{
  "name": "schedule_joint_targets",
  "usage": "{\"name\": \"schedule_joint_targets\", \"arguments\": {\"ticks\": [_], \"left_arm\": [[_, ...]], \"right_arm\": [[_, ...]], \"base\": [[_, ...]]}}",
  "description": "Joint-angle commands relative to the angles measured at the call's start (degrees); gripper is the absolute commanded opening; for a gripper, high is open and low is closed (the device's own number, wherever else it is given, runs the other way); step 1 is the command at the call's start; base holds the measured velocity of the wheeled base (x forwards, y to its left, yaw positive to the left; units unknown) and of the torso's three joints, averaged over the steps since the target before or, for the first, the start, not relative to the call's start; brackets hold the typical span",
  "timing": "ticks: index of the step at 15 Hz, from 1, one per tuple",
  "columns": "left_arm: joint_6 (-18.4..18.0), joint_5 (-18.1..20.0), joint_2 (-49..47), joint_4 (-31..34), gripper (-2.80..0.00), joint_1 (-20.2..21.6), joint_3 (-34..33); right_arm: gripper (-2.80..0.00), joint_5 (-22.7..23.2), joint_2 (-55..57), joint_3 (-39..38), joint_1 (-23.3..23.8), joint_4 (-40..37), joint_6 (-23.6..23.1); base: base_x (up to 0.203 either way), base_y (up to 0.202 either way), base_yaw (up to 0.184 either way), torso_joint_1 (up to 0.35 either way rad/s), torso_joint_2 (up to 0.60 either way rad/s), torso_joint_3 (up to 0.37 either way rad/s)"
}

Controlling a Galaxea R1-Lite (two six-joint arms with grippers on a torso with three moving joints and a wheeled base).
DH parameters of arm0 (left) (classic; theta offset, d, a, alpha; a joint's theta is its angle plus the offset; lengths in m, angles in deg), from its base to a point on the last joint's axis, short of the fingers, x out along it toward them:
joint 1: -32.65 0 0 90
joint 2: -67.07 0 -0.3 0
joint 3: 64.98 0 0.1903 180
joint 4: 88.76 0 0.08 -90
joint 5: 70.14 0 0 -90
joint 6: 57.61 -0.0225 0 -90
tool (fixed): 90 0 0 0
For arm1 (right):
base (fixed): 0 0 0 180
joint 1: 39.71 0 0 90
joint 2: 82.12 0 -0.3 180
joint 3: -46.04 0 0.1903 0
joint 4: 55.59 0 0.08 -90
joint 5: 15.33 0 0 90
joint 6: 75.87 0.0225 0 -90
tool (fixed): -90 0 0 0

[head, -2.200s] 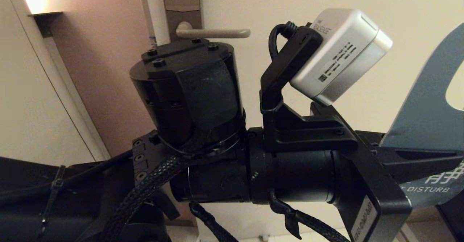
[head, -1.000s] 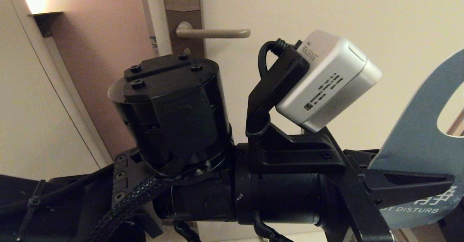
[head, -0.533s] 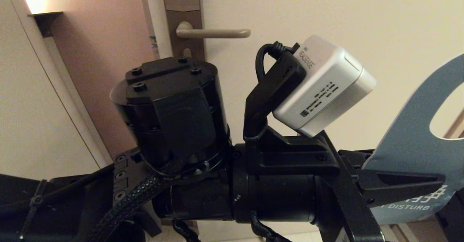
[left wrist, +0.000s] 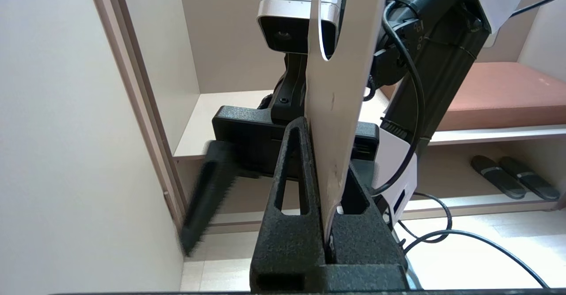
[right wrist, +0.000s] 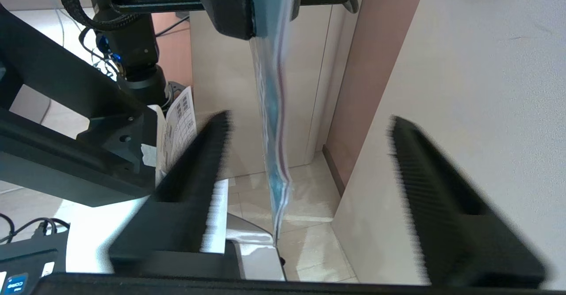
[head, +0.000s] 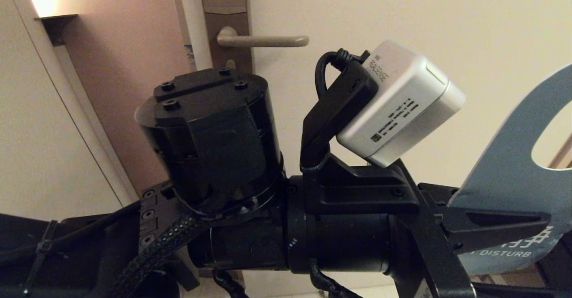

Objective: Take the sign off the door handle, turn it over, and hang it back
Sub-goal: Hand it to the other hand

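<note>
From the head view the sign [head: 514, 155], a light, thin card, stands off the door handle [head: 263, 41]; the left wrist view shows the left pincer [left wrist: 329, 197] clamped on its lower edge; in the right wrist view the right pincer [right wrist: 305, 162] gapes astride it, best taken flat across both faces.

Hotel-room entry, by the look of it. Cream door [head: 402, 12] behind the left gripper [left wrist: 326, 224], with lever door handle [head: 262, 41] on a tall brown lock plate [head: 225, 7]. The sign [head: 514, 173] in that gripper reads "DISTURB". Open wardrobe shelving [left wrist: 221, 109] beyond the gripper, slippers [left wrist: 513, 176] on the low shelf, padded brown bench [left wrist: 499, 96] above them.
</note>
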Motion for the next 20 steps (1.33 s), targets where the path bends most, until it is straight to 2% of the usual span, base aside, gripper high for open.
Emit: {"name": "schedule_joint_targets", "arguments": {"ticks": [1, 19, 20], "left_arm": [[0.07, 0.19, -0.15, -0.30, -2.80, 0.00, 0.04], [-0.02, 0.28, -0.15, -0.38, -2.80, -0.08, -0.31], [-0.02, 0.19, -0.15, -0.38, 0.00, 0.00, -0.31]], "right_arm": [[-2.80, 0.27, 0.15, -0.03, -0.02, 0.13, -0.07], [-2.80, 0.27, 0.30, -0.65, -0.08, 0.13, -0.07], [-2.80, 0.27, 0.32, -0.65, -0.02, 0.13, -0.07]], "base": [[0.000, 0.000, 0.000, 0.000, 0.00, 0.000], [0.000, 0.000, 0.000, 0.000, 0.00, 0.000], [0.000, 0.000, 0.000, 0.000, 0.00, 0.000]]}}
